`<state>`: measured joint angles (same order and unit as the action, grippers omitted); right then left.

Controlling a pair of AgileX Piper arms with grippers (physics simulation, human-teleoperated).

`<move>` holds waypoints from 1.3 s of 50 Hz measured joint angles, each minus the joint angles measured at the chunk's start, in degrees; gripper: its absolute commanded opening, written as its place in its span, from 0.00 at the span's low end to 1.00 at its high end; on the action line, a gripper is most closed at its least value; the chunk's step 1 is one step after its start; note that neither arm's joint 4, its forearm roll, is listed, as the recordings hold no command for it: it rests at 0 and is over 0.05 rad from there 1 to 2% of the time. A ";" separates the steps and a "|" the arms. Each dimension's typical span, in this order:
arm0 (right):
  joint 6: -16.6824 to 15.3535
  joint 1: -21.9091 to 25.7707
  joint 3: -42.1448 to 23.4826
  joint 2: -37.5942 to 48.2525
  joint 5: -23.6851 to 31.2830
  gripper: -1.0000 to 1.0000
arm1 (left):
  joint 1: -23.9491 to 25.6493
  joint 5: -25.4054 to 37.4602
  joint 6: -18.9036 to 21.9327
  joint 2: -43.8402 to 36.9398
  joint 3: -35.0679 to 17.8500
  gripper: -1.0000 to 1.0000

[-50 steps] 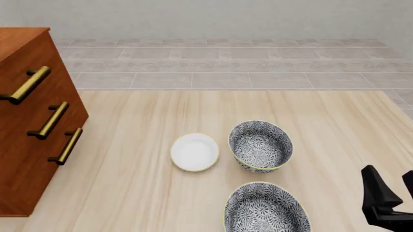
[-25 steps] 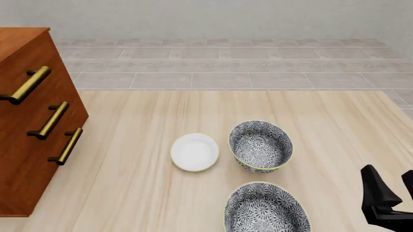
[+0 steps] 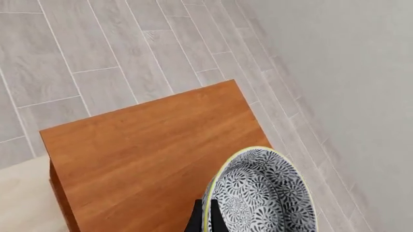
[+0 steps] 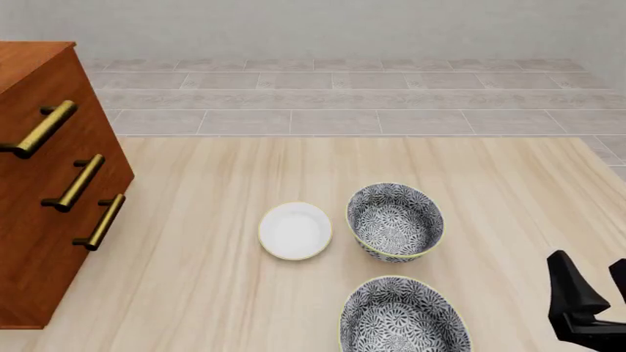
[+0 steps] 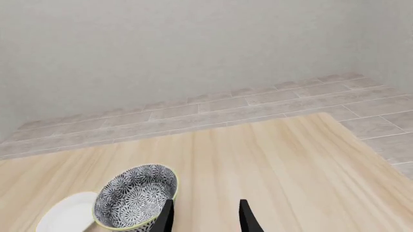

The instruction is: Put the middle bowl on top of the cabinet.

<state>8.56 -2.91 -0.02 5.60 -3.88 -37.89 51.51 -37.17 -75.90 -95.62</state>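
**Bowl carried over the cabinet top, not yet set down**

From where the left wrist camera looks, the middle bowl [image 3: 264,193] is pinched by its cream-yellow rim in the left gripper [image 3: 206,220], one dark finger [image 3: 195,221] showing outside the wall and another just inside it. The jaws stand nearly closed, with only the thin bowl wall between them. A rim pinch makes sense here: the bowl is too deep and wide to be taken across its body, so it hangs tilted from one edge.

Beneath it lies the flat reddish-brown top of the cabinet [image 3: 148,150], with grey floor tiles beyond. The bowl sits over the top's nearer corner; whether it touches the wood yet I cannot tell. My guess is that lowering and release are what remain.

In the front view neither that arm nor its bowl appears, only the cabinet's front [image 4: 39,242] with its brass bar handles [image 4: 73,183]. On the table [image 4: 196,293] a plain white dish [image 4: 295,230] sits just beside one patterned bowl [image 4: 394,221], with another patterned bowl [image 4: 403,317] nearer the camera. The right gripper [image 4: 599,297] waits low at the table's right edge, fingers parted and empty, well out of the way.
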 measured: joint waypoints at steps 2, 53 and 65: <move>0.01 0.00 0.00 0.04 -0.04 1.00 | -0.02 -0.14 -0.16 0.07 0.14 0.00; 0.07 -0.22 0.01 -0.24 0.17 1.00 | -0.56 -1.77 -0.27 0.14 2.82 0.00; -0.01 -0.21 0.01 -0.18 0.11 1.00 | -0.62 -2.11 -0.09 0.25 3.84 0.00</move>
<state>8.55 -3.12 -0.01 5.41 -3.77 -38.51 49.40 -37.26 -75.65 -91.77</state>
